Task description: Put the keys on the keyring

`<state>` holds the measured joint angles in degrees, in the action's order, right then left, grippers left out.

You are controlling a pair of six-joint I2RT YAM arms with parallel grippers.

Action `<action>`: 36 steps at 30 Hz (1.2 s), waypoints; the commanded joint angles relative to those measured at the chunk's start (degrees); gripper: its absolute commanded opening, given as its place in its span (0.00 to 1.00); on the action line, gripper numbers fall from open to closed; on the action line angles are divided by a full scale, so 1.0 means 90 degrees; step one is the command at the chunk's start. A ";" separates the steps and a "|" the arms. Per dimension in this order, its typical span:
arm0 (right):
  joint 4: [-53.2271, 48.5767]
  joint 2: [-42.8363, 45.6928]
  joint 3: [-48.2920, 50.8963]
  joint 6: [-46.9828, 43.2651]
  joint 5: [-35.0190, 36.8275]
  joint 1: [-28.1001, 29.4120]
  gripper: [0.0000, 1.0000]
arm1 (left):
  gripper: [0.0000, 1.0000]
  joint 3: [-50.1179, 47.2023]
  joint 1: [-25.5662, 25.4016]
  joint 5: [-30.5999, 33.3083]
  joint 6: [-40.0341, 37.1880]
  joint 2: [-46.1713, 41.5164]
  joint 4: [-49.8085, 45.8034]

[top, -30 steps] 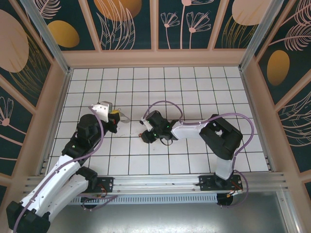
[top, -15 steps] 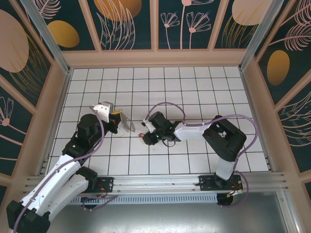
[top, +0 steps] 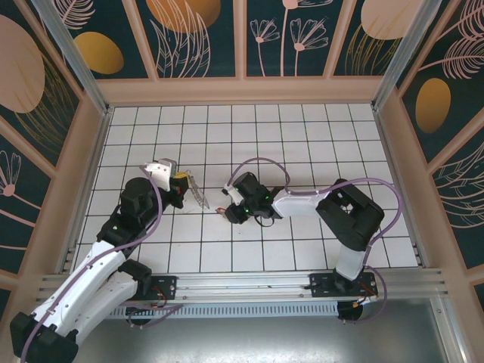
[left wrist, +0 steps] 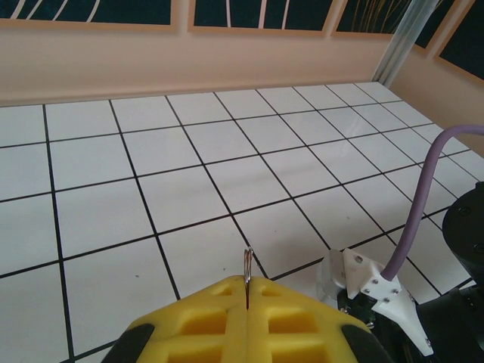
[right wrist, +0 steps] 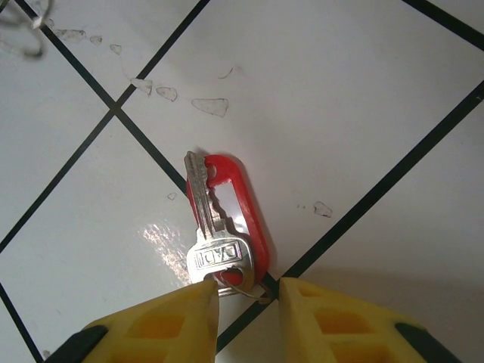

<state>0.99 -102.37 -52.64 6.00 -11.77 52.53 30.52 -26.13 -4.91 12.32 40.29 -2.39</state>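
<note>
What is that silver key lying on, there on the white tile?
A red tag lies under the key; its top end, right edge and pale window show. The part beneath the key's blade and head is covered.

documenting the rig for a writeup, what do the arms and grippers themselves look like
Both the left arm and the right arm have white shell links joined by chunky black joint housings with small green lights. A purple cable loops along each arm. The left gripper and the right gripper have bright yellow pads with recessed pockets, edged in black.
</note>
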 commanded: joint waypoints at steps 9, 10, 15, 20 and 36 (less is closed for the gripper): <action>0.0048 0.0325 0.0162 -0.0921 -0.0058 0.0066 0.27 | 0.00 0.0004 0.0035 -0.0134 0.0085 -0.0039 0.0285; 0.0036 0.0326 0.0156 -0.0984 -0.0069 0.0061 0.28 | 0.00 0.0007 0.0037 -0.0145 0.0086 -0.0040 0.0285; 0.0007 0.0301 0.0148 -0.1216 -0.0084 0.0061 0.30 | 0.00 0.0027 0.0034 -0.0138 0.0067 -0.0032 0.0290; 0.0009 0.0222 0.0104 -0.1407 -0.0232 0.0063 0.30 | 0.00 0.0065 0.0032 -0.0160 0.0046 0.0018 0.0295; 0.0063 0.0107 0.0099 -0.2102 -0.0683 -0.0046 0.22 | 0.00 0.0039 0.0035 -0.0201 0.0066 0.0014 0.0294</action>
<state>1.04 -101.41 -52.01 -10.87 -16.62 52.47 30.52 -26.13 -5.78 12.32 40.66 -2.37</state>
